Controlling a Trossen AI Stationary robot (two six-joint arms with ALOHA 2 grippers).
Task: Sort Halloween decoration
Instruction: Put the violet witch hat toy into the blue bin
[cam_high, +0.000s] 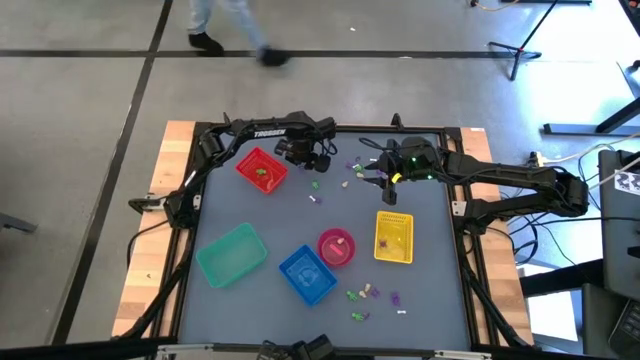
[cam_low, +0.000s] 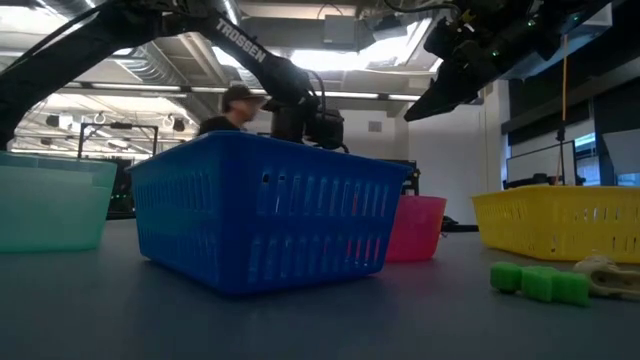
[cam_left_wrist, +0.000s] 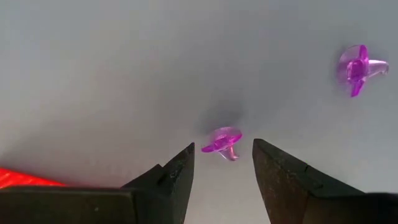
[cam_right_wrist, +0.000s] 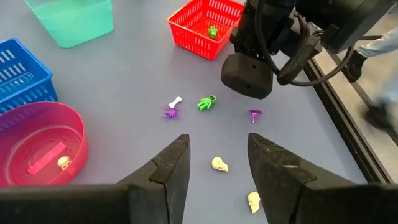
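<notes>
teal basket (cam_high: 231, 253) far left on the worktop (cam_high: 420, 290), well apart from both sets of fingers. red basket (cam_high: 261, 170) just beside the left gripper (cam_high: 318, 160), green trinket (cam_right_wrist: 212, 30) inside. left fingers (cam_left_wrist: 165, 177) apart, holding nothing, hovering low over the worktop; purple top (cam_left_wrist: 221, 142) lying just ahead of the tips, roughly in line with the gap; second purple top (cam_left_wrist: 359, 64) farther ahead and off to one side. blue basket (cam_high: 307, 274) and pink bowl (cam_high: 336, 247) nearer the front edge, well apart from either gripper; cream skull (cam_right_wrist: 63, 162) and a pink strip (cam_right_wrist: 46, 158) in the bowl. right gripper (cam_high: 383, 180) raised above the worktop, fingers (cam_right_wrist: 168, 168) apart and empty. ahead of them: cream skull (cam_right_wrist: 219, 164) close to the gap, another skull (cam_right_wrist: 254, 200) beside one fingertip, then purple spider (cam_right_wrist: 171, 112), white bone (cam_right_wrist: 176, 101), green figure (cam_right_wrist: 206, 102) and the same purple top (cam_right_wrist: 254, 114) farther out, beneath the left gripper. yellow basket (cam_high: 394, 238) below the right fingers toward the front. more small trinkets (cam_high: 372, 295) loose near the front edge, green ones (cam_low: 538, 282) close to the low camera. person (cam_low: 232, 110) behind the worktop.
</notes>
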